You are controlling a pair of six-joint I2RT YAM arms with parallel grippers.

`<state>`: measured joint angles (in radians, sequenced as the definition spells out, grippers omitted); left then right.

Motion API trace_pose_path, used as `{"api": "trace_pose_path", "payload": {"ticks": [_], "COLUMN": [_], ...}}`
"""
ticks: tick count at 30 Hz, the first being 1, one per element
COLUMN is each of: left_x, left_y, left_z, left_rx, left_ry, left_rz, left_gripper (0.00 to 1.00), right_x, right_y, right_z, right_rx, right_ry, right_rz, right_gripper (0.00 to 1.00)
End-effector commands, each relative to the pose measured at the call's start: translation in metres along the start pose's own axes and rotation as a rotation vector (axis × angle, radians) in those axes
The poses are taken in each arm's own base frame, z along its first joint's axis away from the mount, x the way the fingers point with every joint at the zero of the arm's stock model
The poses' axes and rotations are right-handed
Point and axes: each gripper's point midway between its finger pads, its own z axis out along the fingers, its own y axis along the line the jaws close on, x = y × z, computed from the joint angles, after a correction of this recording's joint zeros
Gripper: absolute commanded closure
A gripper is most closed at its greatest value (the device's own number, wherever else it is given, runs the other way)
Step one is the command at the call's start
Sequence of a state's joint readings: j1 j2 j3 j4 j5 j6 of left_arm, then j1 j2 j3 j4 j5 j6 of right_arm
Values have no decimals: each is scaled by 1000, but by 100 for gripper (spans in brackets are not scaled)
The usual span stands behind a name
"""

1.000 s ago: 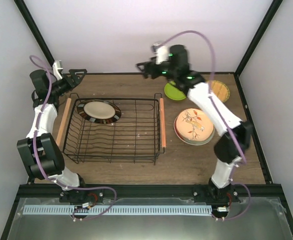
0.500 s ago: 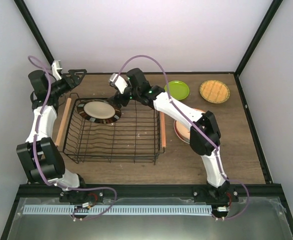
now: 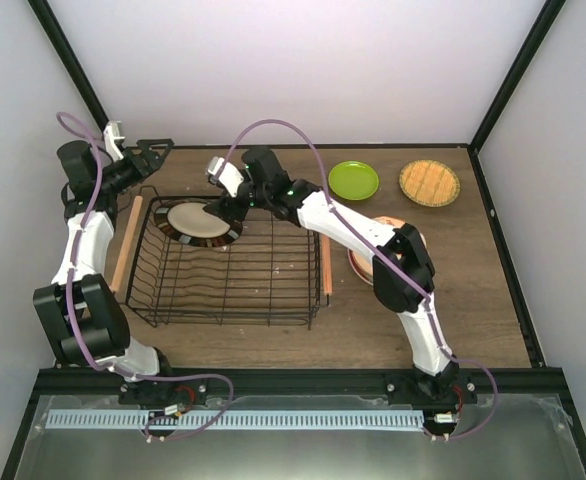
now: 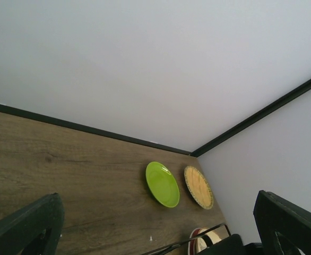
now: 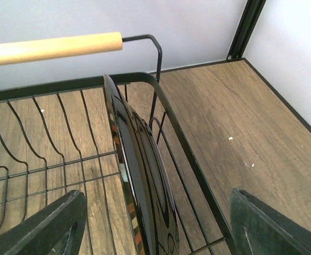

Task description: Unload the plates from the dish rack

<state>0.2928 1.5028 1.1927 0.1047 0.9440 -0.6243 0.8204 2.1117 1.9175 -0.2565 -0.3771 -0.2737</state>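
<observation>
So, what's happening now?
Right end effector open, straddling the striped-rim plate in the dish rack. Left end effector open, beyond the rack. Nothing blocking.

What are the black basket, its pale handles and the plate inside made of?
Dish rack: thin black-coated wire, probably metal. Handle: matte pale rod, looks like unvarnished wood. Plate: likely glazed ceramic, its dark rim glossy with reflections; could be plastic.

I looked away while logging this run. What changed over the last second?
The right gripper swung left from near the green plate to the dish rack, open jaws now straddling the striped-rim plate. The left gripper and both plates stayed put.
</observation>
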Motion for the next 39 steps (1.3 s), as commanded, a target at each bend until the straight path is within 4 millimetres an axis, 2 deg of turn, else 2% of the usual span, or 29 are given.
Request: {"api": "trace_pose_path", "payload": {"ticks": [1, 7, 9, 14, 18, 21, 30, 36, 39], "left_x": [-2, 1, 1, 1, 2, 1, 1, 0, -2], "left_y": [1, 3, 4, 6, 8, 9, 10, 10, 10], "left_z": [3, 3, 4, 4, 5, 5, 6, 6, 5], "left_rx": [14, 11, 10, 6, 3, 1, -1, -2, -6], "left_ry": [-3, 2, 3, 2, 3, 1, 2, -3, -11], "left_rz": [16, 13, 13, 11, 7, 6, 3, 0, 3], "left_gripper": [0, 0, 0, 0, 0, 0, 0, 0, 0], "right_x": [2, 12, 16, 14, 5, -4, -66, -88, -100], "right_y": [-1, 4, 6, 2, -5, -11, -22, -32, -40], "right_z": [19, 32, 33, 28, 19, 11, -37, -67, -92], "right_rx": [23, 22, 22, 58, 118, 172, 290, 356, 386], "right_ry": [0, 23, 36, 44, 30, 22, -116, -140, -161], "right_rz": [-29, -36, -33, -29, -48, -69, -157, -206, -200], "right_gripper": [27, 40, 49, 85, 98, 99, 99, 99, 99]}}
